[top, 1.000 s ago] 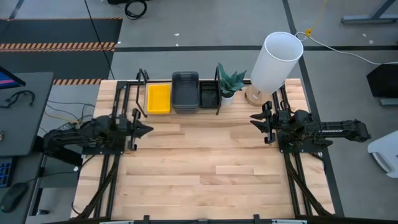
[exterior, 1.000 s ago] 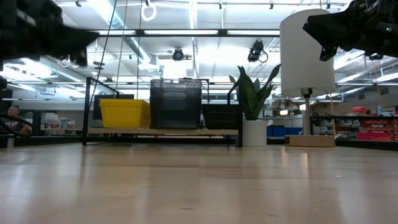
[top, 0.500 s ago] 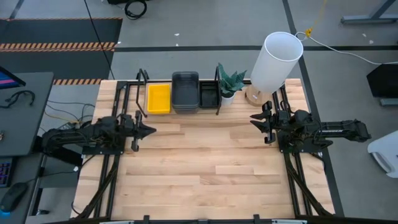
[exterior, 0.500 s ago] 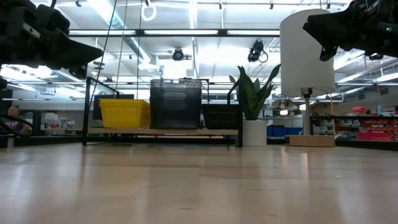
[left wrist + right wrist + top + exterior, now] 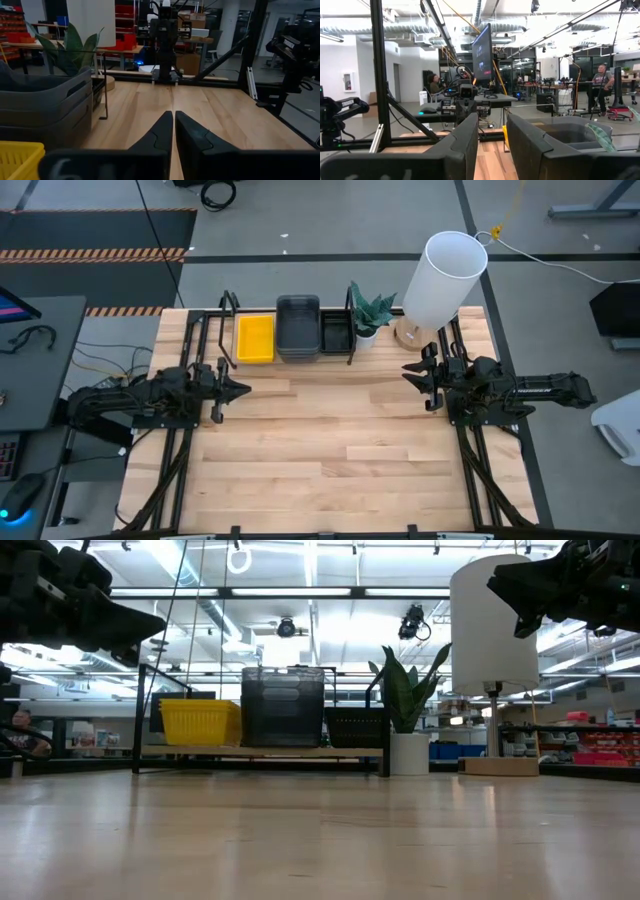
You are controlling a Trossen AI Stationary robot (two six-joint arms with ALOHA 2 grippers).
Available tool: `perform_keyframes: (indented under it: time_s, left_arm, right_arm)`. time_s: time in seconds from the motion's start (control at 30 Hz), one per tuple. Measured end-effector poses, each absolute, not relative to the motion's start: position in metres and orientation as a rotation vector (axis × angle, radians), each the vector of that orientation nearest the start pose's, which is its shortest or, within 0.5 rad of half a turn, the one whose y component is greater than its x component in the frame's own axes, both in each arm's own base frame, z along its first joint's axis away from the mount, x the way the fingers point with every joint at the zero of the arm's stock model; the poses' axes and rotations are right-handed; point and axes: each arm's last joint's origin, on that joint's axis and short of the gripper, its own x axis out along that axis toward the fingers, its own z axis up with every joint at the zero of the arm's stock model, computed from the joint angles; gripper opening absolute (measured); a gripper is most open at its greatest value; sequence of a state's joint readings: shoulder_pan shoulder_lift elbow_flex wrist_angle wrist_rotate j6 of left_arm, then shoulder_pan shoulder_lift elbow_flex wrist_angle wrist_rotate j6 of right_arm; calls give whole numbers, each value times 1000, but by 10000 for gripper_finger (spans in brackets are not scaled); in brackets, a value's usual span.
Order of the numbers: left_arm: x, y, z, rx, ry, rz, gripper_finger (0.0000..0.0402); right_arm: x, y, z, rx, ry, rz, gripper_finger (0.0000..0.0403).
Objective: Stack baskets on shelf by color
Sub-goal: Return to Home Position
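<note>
The baskets stand in a row on the shelf (image 5: 260,751) at the table's far edge. A yellow stack (image 5: 255,338) is on the left, a taller dark grey stack (image 5: 298,328) in the middle and a low black mesh one (image 5: 335,333) on the right. All rest by their bottoms on the plank. My left gripper (image 5: 243,389) hovers level in front of the shelf's left end. Its fingers (image 5: 160,132) are together but for a thin slit, with nothing between them. My right gripper (image 5: 407,370) waits open and empty near the table's right side.
A potted plant (image 5: 372,315) stands just right of the shelf. A tall white cylinder (image 5: 445,278) on a wooden foot stands at the far right corner. Bare wooden tabletop (image 5: 330,440) stretches between the arms and toward the near edge. People sit in the room behind.
My left gripper has tipped its fingers down to level and sunk slightly. It has kept still over the last half second. The baskets and my right arm have not moved.
</note>
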State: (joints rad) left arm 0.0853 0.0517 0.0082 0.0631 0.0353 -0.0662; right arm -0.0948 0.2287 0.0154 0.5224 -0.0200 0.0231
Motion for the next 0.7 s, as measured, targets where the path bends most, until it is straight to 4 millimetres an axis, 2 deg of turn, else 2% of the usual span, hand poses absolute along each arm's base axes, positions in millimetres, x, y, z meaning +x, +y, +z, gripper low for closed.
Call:
perform_keyframes:
  time_s: [0.47,0.7]
  left_arm:
    - [100,8,168,-65,-22,49,36]
    - [100,8,168,-65,-22,50,27]
  right_arm:
    - [107,-10,200,5,-310,-71,109]
    - [107,-10,200,5,-310,-71,109]
